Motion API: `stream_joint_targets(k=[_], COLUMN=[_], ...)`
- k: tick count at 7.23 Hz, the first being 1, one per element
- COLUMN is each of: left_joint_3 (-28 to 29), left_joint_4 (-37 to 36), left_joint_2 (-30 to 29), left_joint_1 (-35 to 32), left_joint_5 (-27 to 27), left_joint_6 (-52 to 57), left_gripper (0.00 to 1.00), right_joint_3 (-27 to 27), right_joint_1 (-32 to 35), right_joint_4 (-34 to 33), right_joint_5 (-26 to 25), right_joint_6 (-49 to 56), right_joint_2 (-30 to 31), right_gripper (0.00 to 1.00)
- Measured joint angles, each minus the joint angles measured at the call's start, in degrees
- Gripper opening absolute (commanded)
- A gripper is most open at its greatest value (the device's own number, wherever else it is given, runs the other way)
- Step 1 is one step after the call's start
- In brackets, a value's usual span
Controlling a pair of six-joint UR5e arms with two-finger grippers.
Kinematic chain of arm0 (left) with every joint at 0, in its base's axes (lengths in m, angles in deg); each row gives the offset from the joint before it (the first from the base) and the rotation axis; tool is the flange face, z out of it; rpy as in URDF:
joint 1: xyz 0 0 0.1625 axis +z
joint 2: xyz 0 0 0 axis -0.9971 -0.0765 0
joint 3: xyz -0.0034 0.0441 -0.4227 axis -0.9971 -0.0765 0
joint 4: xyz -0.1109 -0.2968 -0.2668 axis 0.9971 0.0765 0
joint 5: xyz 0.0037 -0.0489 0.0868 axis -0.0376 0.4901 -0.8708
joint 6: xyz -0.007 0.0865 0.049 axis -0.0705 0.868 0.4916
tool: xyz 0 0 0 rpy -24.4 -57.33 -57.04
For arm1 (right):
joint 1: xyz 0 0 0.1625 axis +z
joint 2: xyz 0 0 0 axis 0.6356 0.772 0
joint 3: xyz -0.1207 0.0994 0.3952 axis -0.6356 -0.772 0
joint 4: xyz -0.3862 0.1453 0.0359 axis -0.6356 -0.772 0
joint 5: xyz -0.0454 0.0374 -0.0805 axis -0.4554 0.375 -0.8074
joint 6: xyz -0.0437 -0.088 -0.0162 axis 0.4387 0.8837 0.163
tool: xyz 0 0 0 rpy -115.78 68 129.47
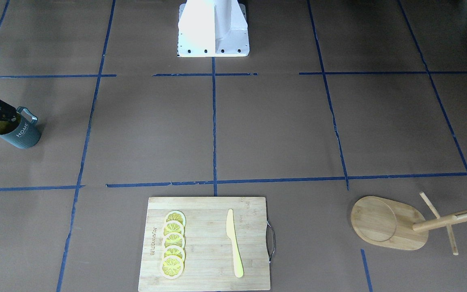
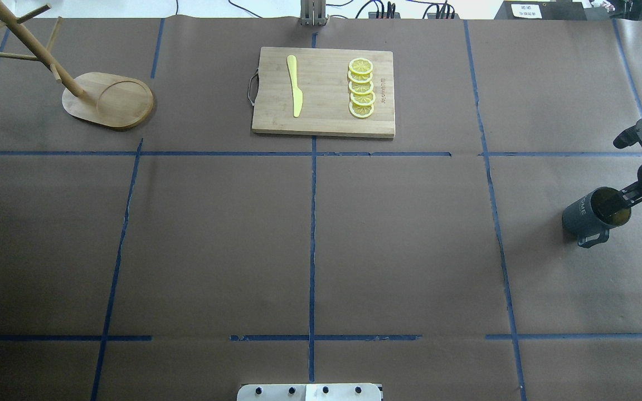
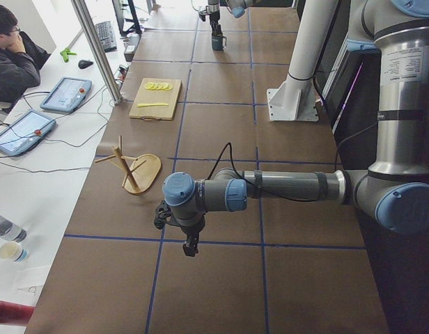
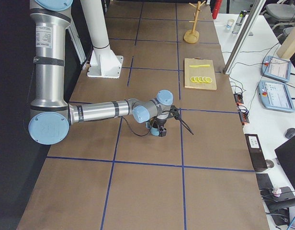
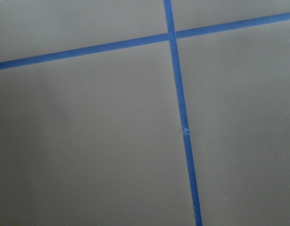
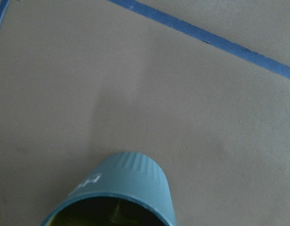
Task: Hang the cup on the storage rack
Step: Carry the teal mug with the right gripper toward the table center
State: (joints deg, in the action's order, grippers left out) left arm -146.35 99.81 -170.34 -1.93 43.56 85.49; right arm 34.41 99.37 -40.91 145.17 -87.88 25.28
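Note:
The cup (image 1: 19,133) is a dark grey-blue ribbed mug with a yellow inside and white "HOME" lettering. It is at the table's far right end in the overhead view (image 2: 587,214), handle toward the robot. My right gripper (image 1: 3,115) (image 2: 626,199) is starting to close at its rim, one finger inside. The right wrist view shows the cup (image 6: 124,186) from above. The storage rack (image 1: 383,221) (image 2: 108,100), a bamboo mug tree, stands at the opposite far corner with bare pegs. My left gripper (image 3: 190,245) hangs over the bare table; I cannot tell whether it is open or shut.
A bamboo cutting board (image 1: 205,247) (image 2: 324,120) with several lemon slices (image 1: 173,249) and a yellow knife (image 1: 233,243) lies at the far middle edge. The robot base (image 1: 213,28) is at the near middle. An operator (image 3: 9,56) sits beyond the table.

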Motion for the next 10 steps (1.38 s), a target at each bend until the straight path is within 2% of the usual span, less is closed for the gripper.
stream_joint_targets(k=[1, 7, 8, 10], left_joint_3=[0.0, 0.0, 0.0, 0.0], left_joint_4=[0.01, 0.01, 0.01, 0.01], left_joint_2=[0.0, 0.0, 0.0, 0.0], left_joint_1=[0.0, 0.04, 0.03, 0.01], left_joint_5=[0.0, 0.0, 0.0, 0.04], left_joint_6=[0.0, 0.0, 0.0, 0.0], left_gripper=[1.0, 1.0, 1.0, 1.0], right_joint_3=[-0.23, 2.04, 4.37, 11.66], right_joint_1=[-0.32, 0.19, 0.65, 0.15], right_joint_4=[0.0, -1.4, -3.45, -11.6], right_joint_5=[-0.13, 1.09, 2.36, 3.38], right_joint_6=[-0.04, -0.82, -2.54, -15.35], right_joint_2=[-0.08, -0.13, -0.29, -4.28], right_gripper=[0.02, 0.0, 0.0, 0.0])
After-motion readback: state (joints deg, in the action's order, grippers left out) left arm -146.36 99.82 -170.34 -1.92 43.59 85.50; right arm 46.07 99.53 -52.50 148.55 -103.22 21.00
